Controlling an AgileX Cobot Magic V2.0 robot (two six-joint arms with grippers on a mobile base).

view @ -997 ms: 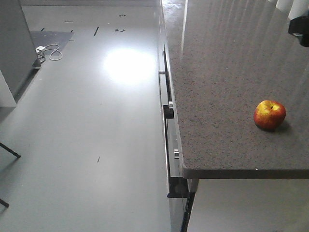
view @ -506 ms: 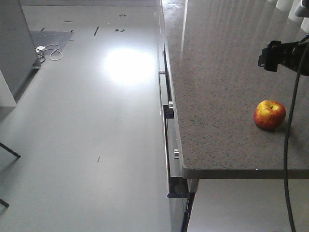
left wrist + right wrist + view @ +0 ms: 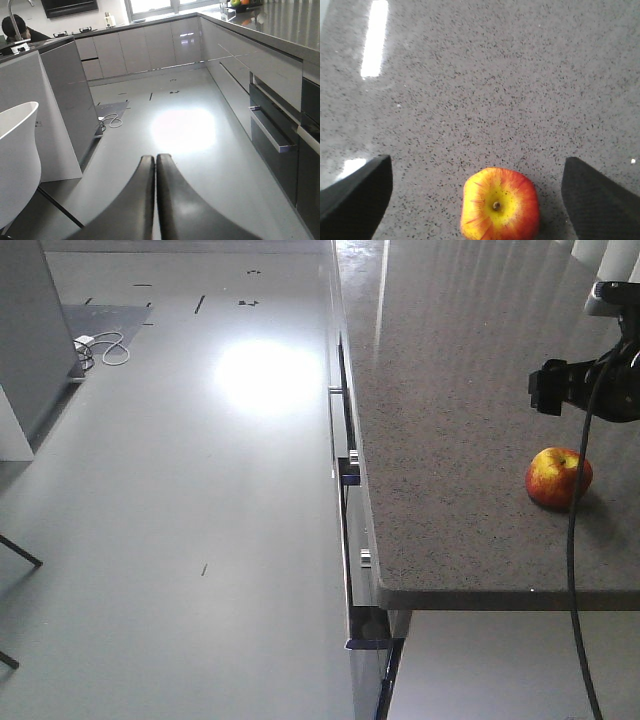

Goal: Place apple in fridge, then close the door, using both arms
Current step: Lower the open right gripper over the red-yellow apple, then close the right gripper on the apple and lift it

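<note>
The red and yellow apple (image 3: 558, 478) rests on the speckled grey counter (image 3: 450, 420), near its front right corner. My right gripper (image 3: 556, 386) hovers above it. In the right wrist view it (image 3: 476, 167) stands open, with the apple (image 3: 500, 204) low between the two black fingers (image 3: 357, 195) and touching neither. My left gripper (image 3: 155, 158) is shut on nothing and hangs over the floor. The dark grey cabinet at the far left is a counter-high sink unit; I cannot make out the fridge.
Drawer fronts with metal handles (image 3: 346, 465) run down the counter's left side. A white cable (image 3: 100, 348) lies on the floor by the sink unit. A white chair (image 3: 15, 150) stands at the left, its black legs (image 3: 20, 552) showing in the front view.
The right arm has come in from the upper right edge and dropped to just above the apple. The apple has not moved.
</note>
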